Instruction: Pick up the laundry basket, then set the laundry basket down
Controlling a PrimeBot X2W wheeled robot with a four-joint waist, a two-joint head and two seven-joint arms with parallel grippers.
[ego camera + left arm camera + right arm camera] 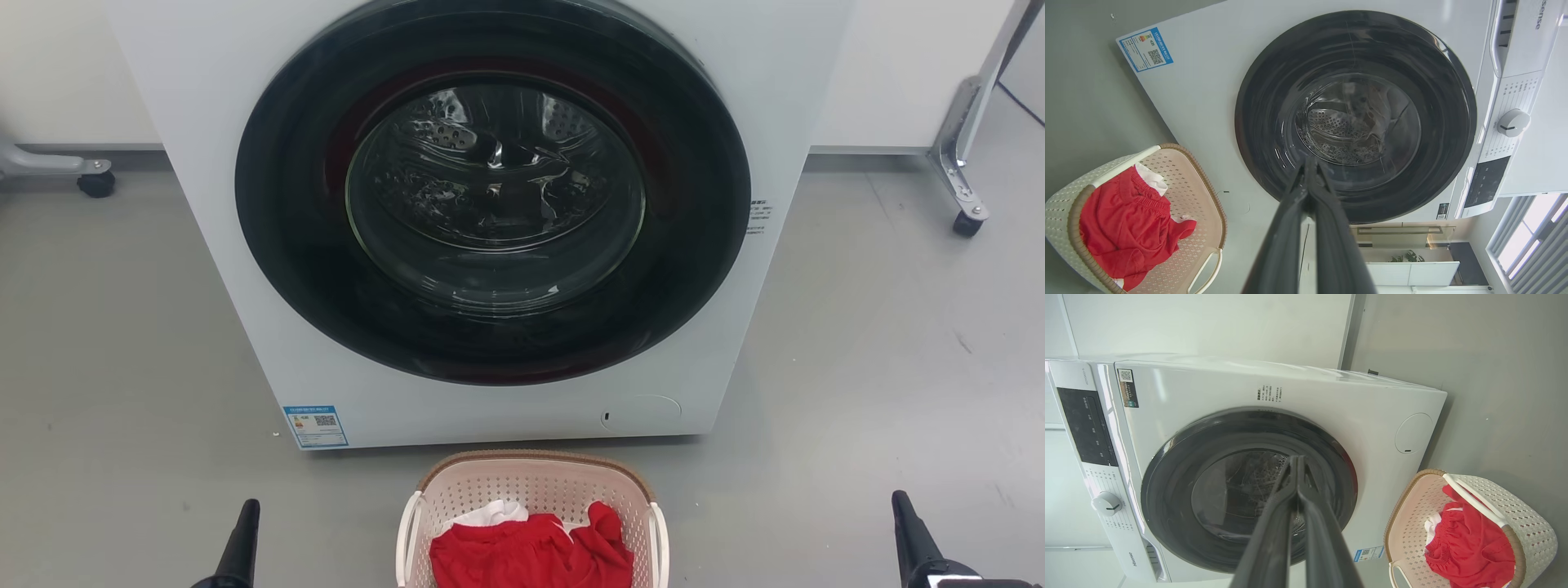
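Two end effectors, the left end effector (249,510) and right end effector (900,500), both clenched on nothing, flank one laundry basket (531,482) on the floor (122,327). In the basket lie one red garment (531,555) and one white garment (494,513). Just beyond the basket stands one washer (367,408).

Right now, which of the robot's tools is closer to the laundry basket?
Left, it seems. The left tool sits off the laundry basket's left side, and the right tool is farther out past its right side. Neither touches it.
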